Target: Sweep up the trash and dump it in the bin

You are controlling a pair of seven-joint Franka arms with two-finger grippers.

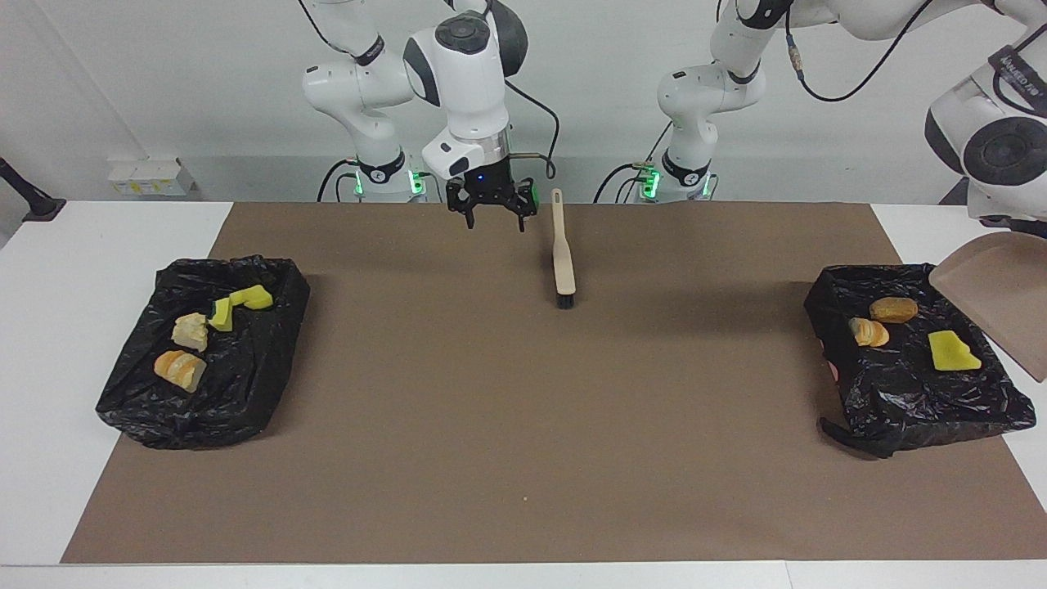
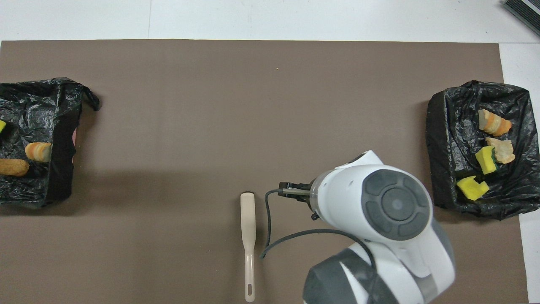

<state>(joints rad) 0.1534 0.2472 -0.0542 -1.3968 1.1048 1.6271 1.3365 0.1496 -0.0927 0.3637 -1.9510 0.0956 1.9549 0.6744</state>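
I count seven trash pieces, all inside the two black-lined bins: a yellow sponge chunk and two bread lumps in the bin at the left arm's end, four pieces in the bin at the right arm's end. No trash lies on the brown mat, so I judge dumping finished. The brush lies alone on the surface. The right gripper hovers beside its handle, jaws spread, empty. The dustpan hangs tilted over the bin; the left gripper is out of view, jaws pressed together.
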